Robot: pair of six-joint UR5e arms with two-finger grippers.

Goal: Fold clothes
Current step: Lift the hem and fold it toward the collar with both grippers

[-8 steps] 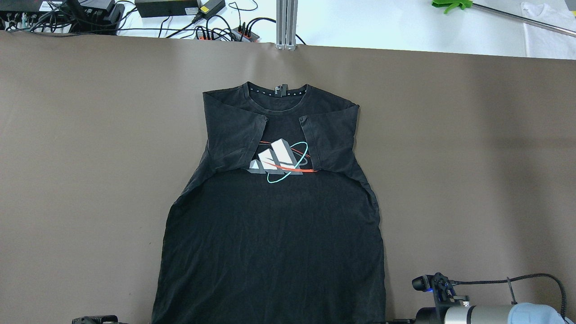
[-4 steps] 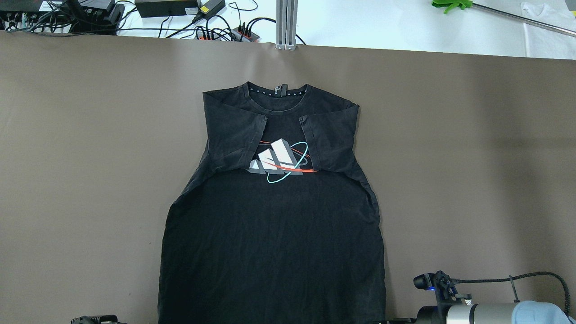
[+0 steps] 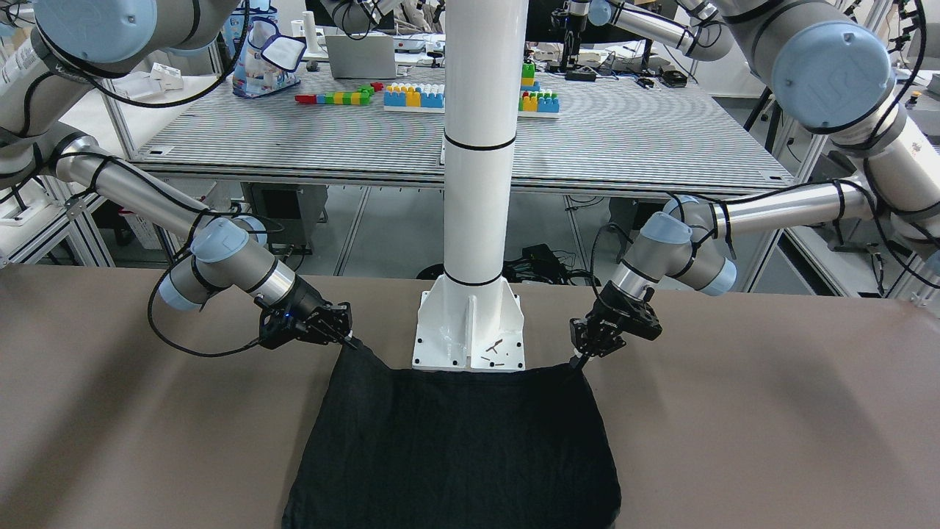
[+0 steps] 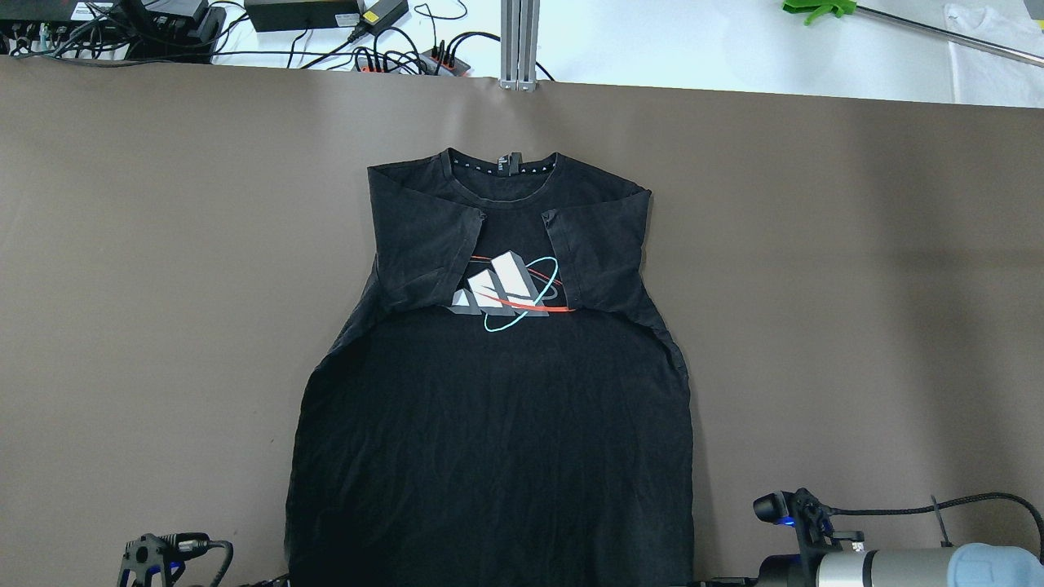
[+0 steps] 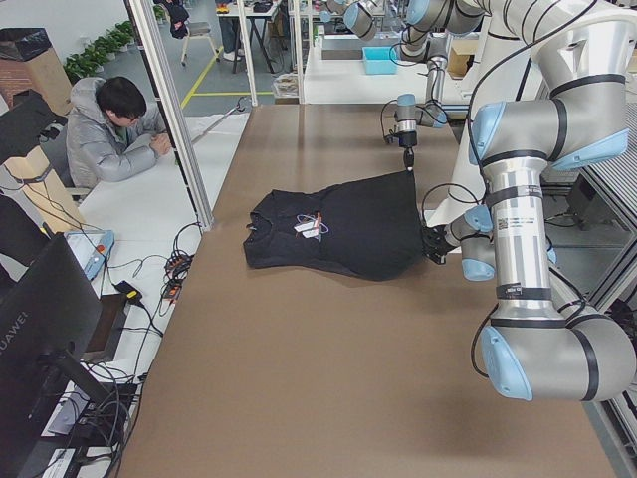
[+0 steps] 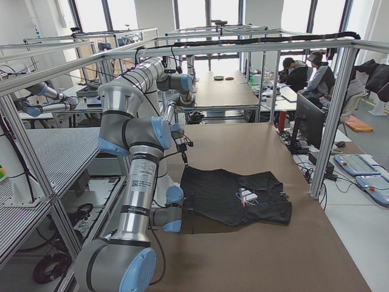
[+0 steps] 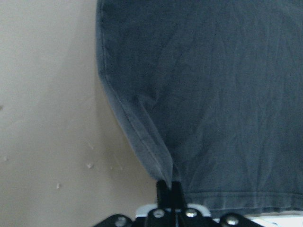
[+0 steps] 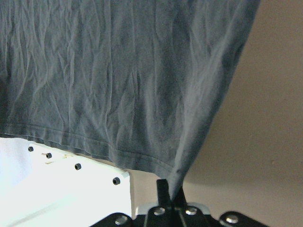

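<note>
"HUAWEI" runs in pale letters up the back of the black flat monitor (image 5: 40,329), seen from the left side. The black thin fabric T-shirt (image 4: 489,424) bears a white three-bar graphic with teal and red rings (image 4: 510,292), no words. The white printed sticker (image 5: 513,234) on the near arm is too small to read.

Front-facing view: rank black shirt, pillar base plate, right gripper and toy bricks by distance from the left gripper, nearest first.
1. Black shirt: hem corner pinched by the left gripper.
2. Base plate: beside it, mid-table.
3. Right gripper: at the opposite hem corner.
4. Toy bricks: on the back table, behind the robot.
</note>
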